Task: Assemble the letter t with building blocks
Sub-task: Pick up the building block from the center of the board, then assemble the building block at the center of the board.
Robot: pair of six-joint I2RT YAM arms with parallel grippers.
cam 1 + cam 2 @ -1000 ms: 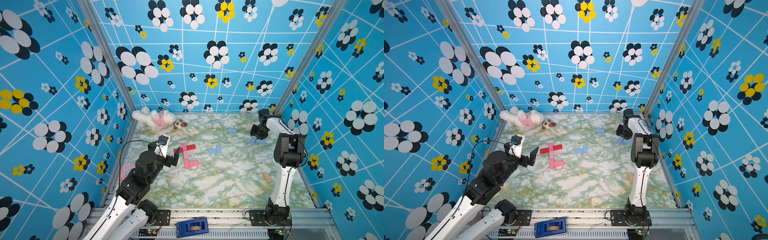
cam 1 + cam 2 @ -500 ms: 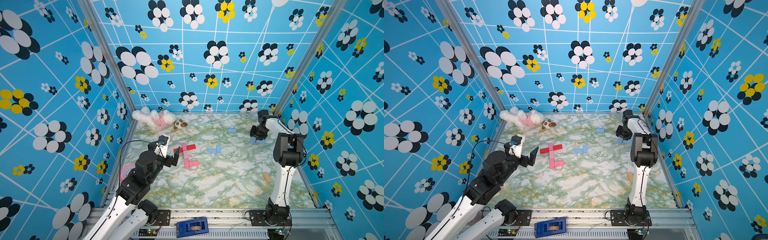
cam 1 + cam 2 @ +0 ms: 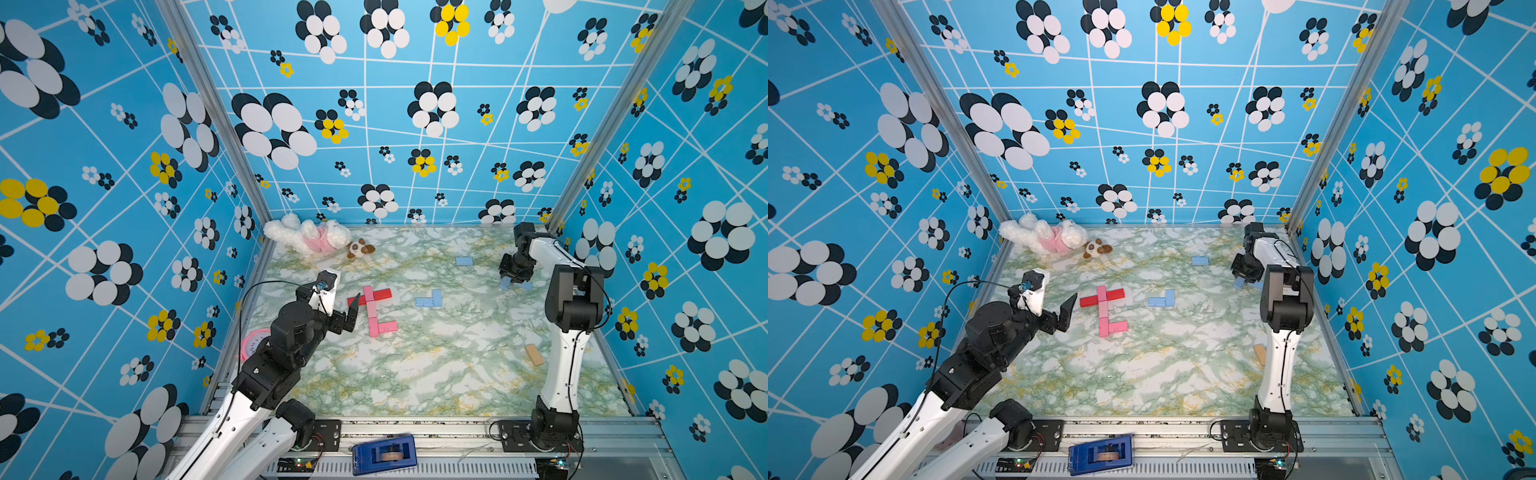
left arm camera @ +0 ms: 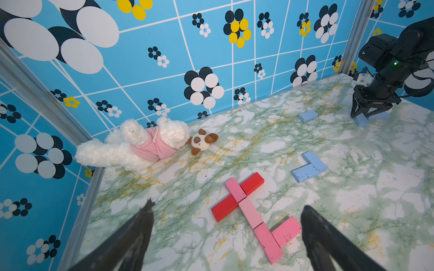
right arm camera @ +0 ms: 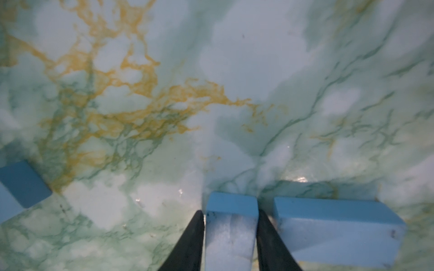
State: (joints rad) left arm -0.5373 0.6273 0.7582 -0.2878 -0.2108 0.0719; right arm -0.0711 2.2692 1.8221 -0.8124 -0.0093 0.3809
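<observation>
You are looking into a small room. Its walls (image 3: 374, 124) are bright blue, with white lines and black, white and yellow flowers. Shiny metal posts (image 3: 218, 124) stand in the back corners. The table (image 3: 436, 374) looks like marble: white and green, with thin yellow streaks. A metal rail (image 3: 436, 428) runs along the front.

Near the middle of the table, the pink blocks (image 3: 371, 316) lie flat in a line. One more pink one sticks out sideways at the near end. The red blocks (image 3: 382, 294) touch the line on both sides near its far end. Your left gripper (image 4: 227, 206) hangs just beside them, fingers wide apart, holding nothing.

Your right gripper (image 5: 229, 212) is down low on the far right side. Its fingers press on both sides of a blue block (image 5: 231, 204). A second blue block (image 5: 338, 225) lies just beside it. A plush toy (image 3: 309, 239) lies in the far left corner.
</observation>
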